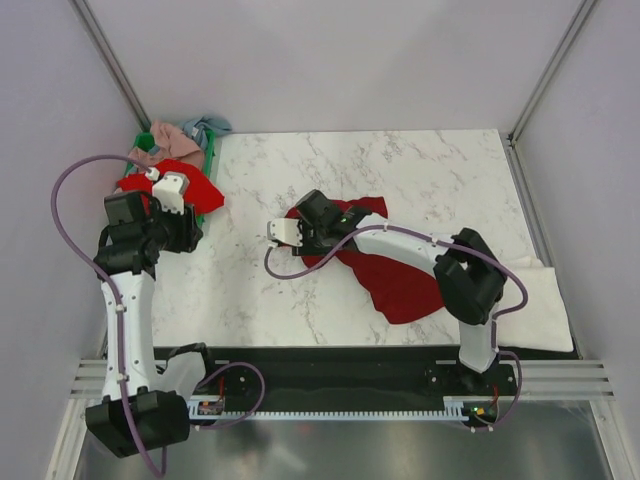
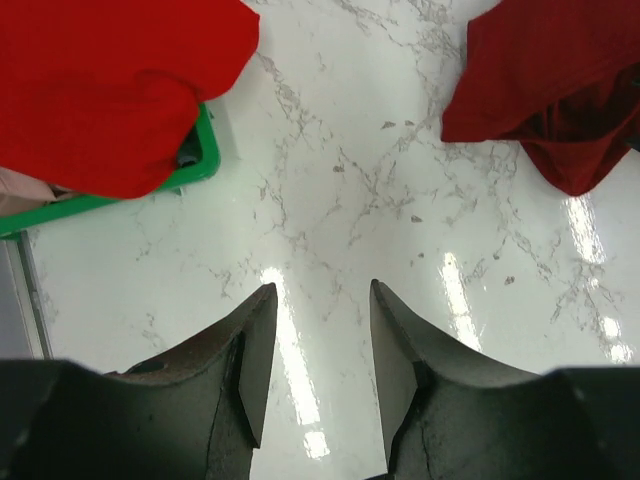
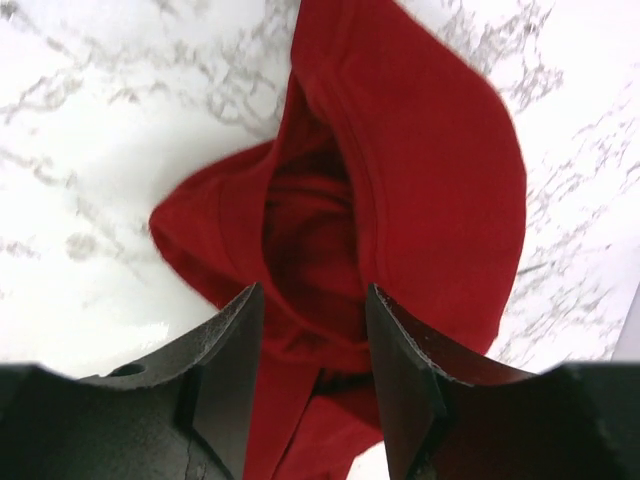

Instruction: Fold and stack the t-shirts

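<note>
Cream-white shirt (image 1: pixel 540 300) lies flat at four o'clock. Right gripper (image 3: pixel 313 300), jaws apart, straddles a fold of the dark red shirt (image 1: pixel 400 280) near centre. Left gripper (image 2: pixel 322 300), jaws apart and empty, hangs over the table (image 1: pixel 400 160); bright red shirt (image 1: pixel 198 187) drapes the crate (image 2: pixel 205 150) at ten o'clock.

Overhead view down onto the table (image 1: pixel 400 170); wrist views close above it, all sharing the crimson shirt (image 1: pixel 405 285).

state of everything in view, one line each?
dark red shirt: crumpled on table, unfolded.
bright red shirt: draped over crate rim.
pink shirt: bunched in crate.
blue shirt: bunched beside pink shirt.
white shirt: flat, at table's right edge.
left hand: open, empty, over bare table.
right hand: open, over dark red shirt.
</note>
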Available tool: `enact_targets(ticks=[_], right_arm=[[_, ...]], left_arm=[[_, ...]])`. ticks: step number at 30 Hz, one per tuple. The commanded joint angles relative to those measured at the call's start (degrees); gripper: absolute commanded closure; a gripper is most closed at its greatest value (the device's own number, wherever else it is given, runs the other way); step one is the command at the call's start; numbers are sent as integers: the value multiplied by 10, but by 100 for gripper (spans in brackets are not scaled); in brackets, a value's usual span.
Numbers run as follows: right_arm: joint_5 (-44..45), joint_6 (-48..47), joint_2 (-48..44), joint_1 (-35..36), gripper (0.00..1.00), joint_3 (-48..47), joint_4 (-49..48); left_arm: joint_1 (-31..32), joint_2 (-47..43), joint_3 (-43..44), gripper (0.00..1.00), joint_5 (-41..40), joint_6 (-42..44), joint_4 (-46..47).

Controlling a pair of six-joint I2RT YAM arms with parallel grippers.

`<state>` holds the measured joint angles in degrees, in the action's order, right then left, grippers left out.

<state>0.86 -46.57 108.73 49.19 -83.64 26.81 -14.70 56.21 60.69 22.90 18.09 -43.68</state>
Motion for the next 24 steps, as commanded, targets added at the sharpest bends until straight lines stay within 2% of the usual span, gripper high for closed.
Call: enact_targets(ticks=[1, 11, 14, 15, 17, 18, 21, 24], right_arm=[[25, -21, 41, 9, 47, -61, -26], [63, -19, 127, 21, 50, -132, -27], [78, -23, 135, 21, 65, -130, -26], [84, -23, 135, 20, 75, -129, -26], [90, -21, 133, 21, 85, -130, -26], [91, -20, 127, 21, 99, -130, -26], [91, -18, 96, 21, 100, -144, -30], [91, -13, 53, 22, 100, -199, -29]], left_arm=[[-1, -46, -10, 51, 15, -20, -20], [-1, -59, 0, 51, 8, -11, -42], [-1, -55, 1, 51, 12, -18, -38], [-1, -53, 2, 51, 12, -19, -36], [-1, -51, 2, 51, 11, -21, -32], [-2, -50, 3, 51, 9, -23, -31], [-1, -44, 2, 51, 7, -25, -24], [-1, -36, 7, 51, 7, -30, -11]])
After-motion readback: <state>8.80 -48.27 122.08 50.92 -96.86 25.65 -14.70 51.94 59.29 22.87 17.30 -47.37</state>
